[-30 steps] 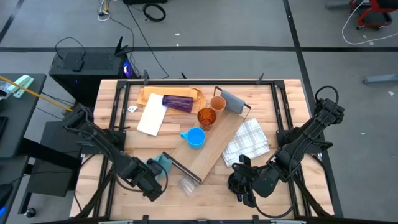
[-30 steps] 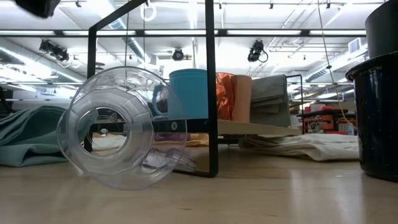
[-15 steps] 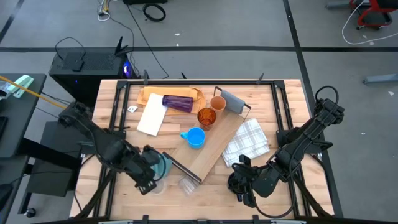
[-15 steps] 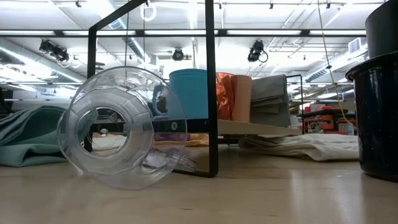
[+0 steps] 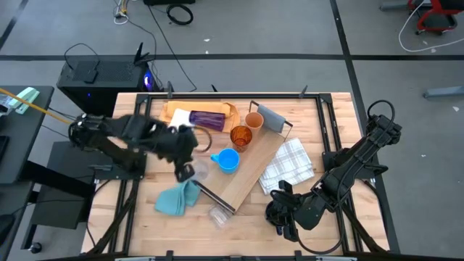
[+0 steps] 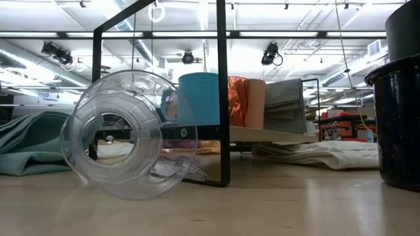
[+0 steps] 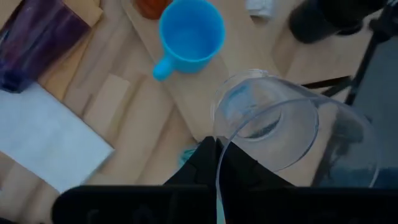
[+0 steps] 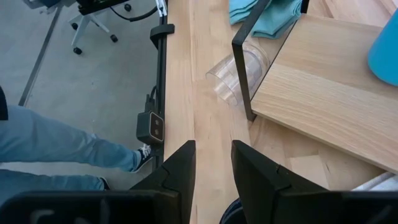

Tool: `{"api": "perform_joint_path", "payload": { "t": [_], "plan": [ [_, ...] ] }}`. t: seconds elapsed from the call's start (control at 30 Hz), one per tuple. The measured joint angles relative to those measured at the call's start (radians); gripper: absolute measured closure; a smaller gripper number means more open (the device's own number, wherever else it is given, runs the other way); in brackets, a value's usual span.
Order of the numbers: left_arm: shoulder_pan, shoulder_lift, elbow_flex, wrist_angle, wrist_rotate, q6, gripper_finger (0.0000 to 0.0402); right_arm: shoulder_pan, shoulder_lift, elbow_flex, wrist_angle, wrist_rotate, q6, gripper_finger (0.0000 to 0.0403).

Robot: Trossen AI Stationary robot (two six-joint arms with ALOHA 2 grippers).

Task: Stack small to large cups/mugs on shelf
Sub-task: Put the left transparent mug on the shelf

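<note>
My left gripper (image 5: 185, 172) is raised over the table's left half, shut on a clear cup (image 7: 273, 124). On the shelf board (image 5: 252, 172) stand a light blue mug (image 5: 228, 161), an amber cup (image 5: 241, 136) and a tan cup (image 5: 254, 119). A purple tumbler (image 5: 208, 118) lies on tan paper at the back. Another clear cup (image 6: 121, 134) lies on its side by the shelf's near end frame. My right gripper (image 8: 209, 158) is at the near right over a dark mug (image 6: 400, 124), fingers apart with bare table between them. My left gripper pinches the clear cup's wall at its rim (image 7: 219, 163), seemingly with one finger inside and one outside. The fingers slant down from above. The cup is lifted clear of the table and tilted, its mouth toward the gripper. My right gripper stands over the dark mug; whether it touches it I cannot tell.
A teal cloth (image 5: 176, 199) lies at the near left and a white checked cloth (image 5: 290, 165) right of the shelf. A white sheet (image 5: 176, 134) lies at the back left. A person's leg (image 8: 37, 146) shows beyond the table's near edge.
My left gripper has risen from the near left corner beside the teal cloth and swung toward the far edge and the shelf, rolling as it went. The clear cup has gone up with it, lifted clear of the table. The teal cloth now lies uncovered.
</note>
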State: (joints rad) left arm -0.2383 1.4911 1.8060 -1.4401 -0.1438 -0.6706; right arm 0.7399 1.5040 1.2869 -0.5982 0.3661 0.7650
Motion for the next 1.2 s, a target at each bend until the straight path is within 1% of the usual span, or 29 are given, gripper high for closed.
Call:
{"api": "perform_joint_path", "payload": {
  "t": [0.1,0.23,0.37,0.5,0.67,0.8,0.97,1.2],
  "plan": [
    [0.08,0.015,-0.014,-0.001,0.06,0.114,0.0392,0.0,0.0,0.0,0.0,0.0,0.019,0.0292],
    [0.142,0.059,-0.014,-0.007,0.1,0.24,0.0395,0.0,0.0,0.0,0.002,0.0,0.026,0.0292],
    [0.179,0.13,-0.015,-0.012,0.104,0.312,0.0392,0.0,0.0,0.0,0.005,0.0,0.029,0.0292],
    [0.186,0.201,-0.015,-0.01,0.118,0.389,0.0396,0.0,0.0,0.0,0.005,0.0,0.03,0.0292],
    [0.181,0.264,-0.016,-0.01,0.122,0.393,0.039,0.0,0.0,0.0,0.004,0.0,0.053,0.0292],
    [0.178,0.301,-0.016,0.013,0.119,0.347,0.0395,0.0,0.0,0.0,0.004,0.0,0.055,0.0292],
    [0.172,0.327,-0.016,0.041,0.119,0.262,0.0389,0.0,0.0,0.0,0.002,0.003,0.055,0.0292],
    [0.137,0.331,-0.016,0.037,0.088,0.224,0.0395,0.0,0.0,0.0,0.0,0.003,0.053,0.0292]
  ]
}}
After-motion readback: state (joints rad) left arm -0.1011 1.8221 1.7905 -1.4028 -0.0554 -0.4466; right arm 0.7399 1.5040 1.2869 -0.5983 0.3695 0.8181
